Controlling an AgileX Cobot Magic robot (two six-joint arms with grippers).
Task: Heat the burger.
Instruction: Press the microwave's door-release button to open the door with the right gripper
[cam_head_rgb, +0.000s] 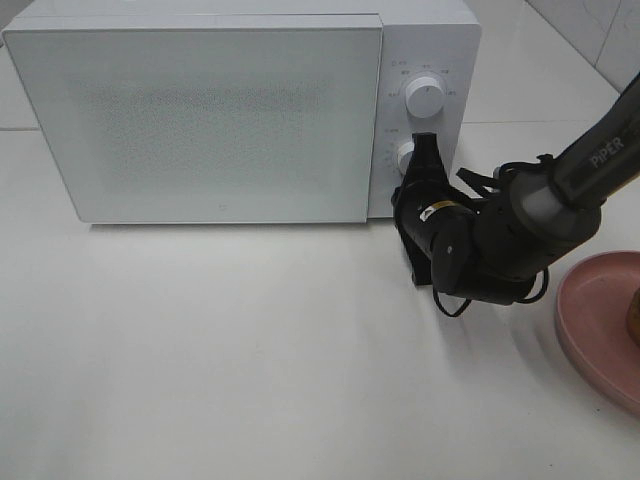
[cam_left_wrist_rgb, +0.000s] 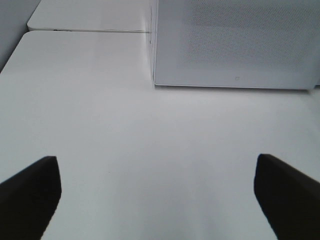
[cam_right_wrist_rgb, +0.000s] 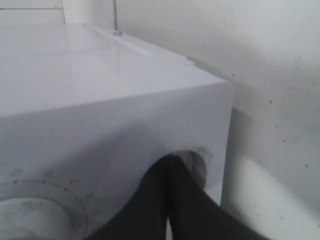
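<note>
The white microwave (cam_head_rgb: 210, 110) stands at the back with its door closed. My right gripper (cam_head_rgb: 424, 148) is shut, and its tips rest against the lower knob (cam_head_rgb: 406, 157) on the control panel. The right wrist view shows the closed dark fingertips (cam_right_wrist_rgb: 167, 165) touching that knob (cam_right_wrist_rgb: 197, 161). My left gripper (cam_left_wrist_rgb: 157, 200) is open over bare table, facing the microwave door (cam_left_wrist_rgb: 235, 40); it holds nothing. A brown sliver (cam_head_rgb: 634, 312) shows at the frame's right edge on the pink plate (cam_head_rgb: 595, 320); too little shows to tell whether it is the burger.
The upper knob (cam_head_rgb: 426, 97) sits above the lower one. The right arm (cam_head_rgb: 560, 190) reaches in from the right edge. White tabletop (cam_head_rgb: 250, 340) spreads in front of the microwave. A wall stands close beside the microwave's right side (cam_right_wrist_rgb: 280, 75).
</note>
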